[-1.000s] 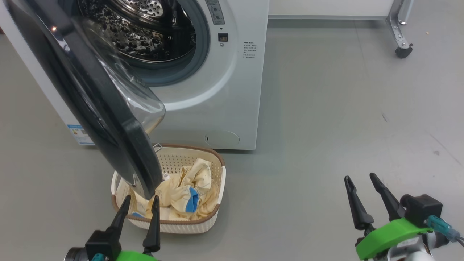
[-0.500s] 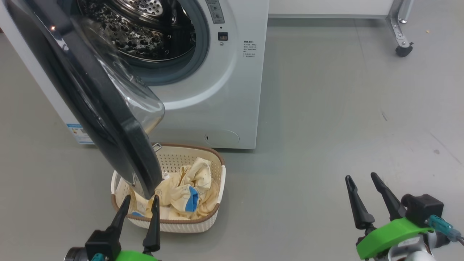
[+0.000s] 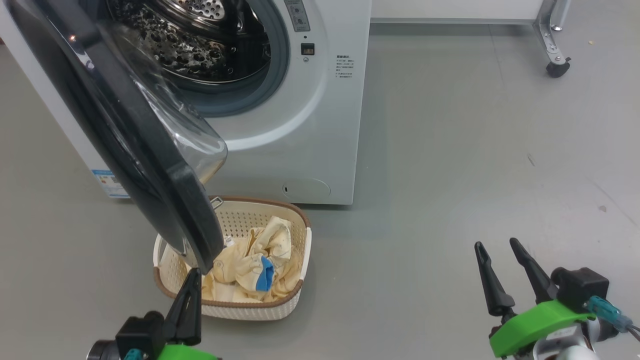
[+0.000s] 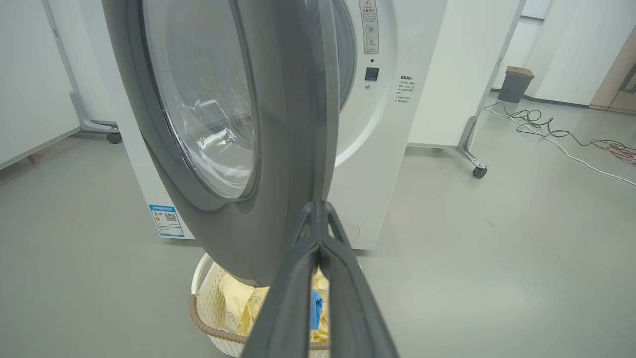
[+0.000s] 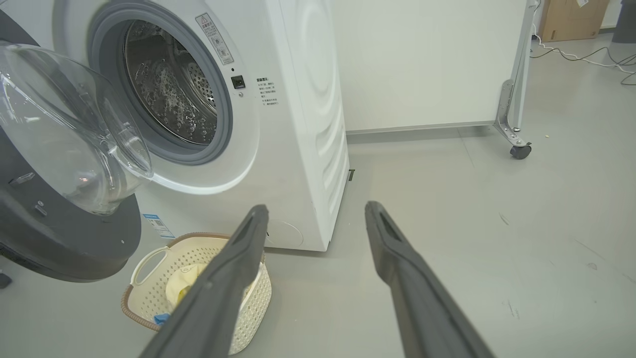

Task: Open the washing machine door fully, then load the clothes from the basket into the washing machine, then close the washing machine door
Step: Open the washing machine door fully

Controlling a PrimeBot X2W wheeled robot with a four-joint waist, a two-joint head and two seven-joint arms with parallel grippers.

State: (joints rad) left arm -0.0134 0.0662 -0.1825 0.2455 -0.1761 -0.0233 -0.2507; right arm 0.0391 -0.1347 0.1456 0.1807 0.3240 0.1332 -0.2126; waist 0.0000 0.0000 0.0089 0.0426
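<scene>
Washing machine [image 3: 310, 125] stands on grey floor [image 3: 450, 175]. Its door [image 3: 190, 210] hangs partly open, swung out from the machine's front, lower rim over the basket [image 3: 255, 310]. Basket sits just in front of the machine, clothes [image 3: 240, 265] heaped inside. Left gripper [image 3: 193, 275] is in front of the machine by the door's lower rim, fingers pressed together, holding nothing. Right gripper [image 3: 496, 245] is well to the right of the machine, fingers apart, empty.

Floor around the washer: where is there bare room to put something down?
Widest: grey floor right of the washing machine and basket, out to the castor and right gripper. Crowded: the door overhangs the basket's left end, left gripper beside it.
</scene>
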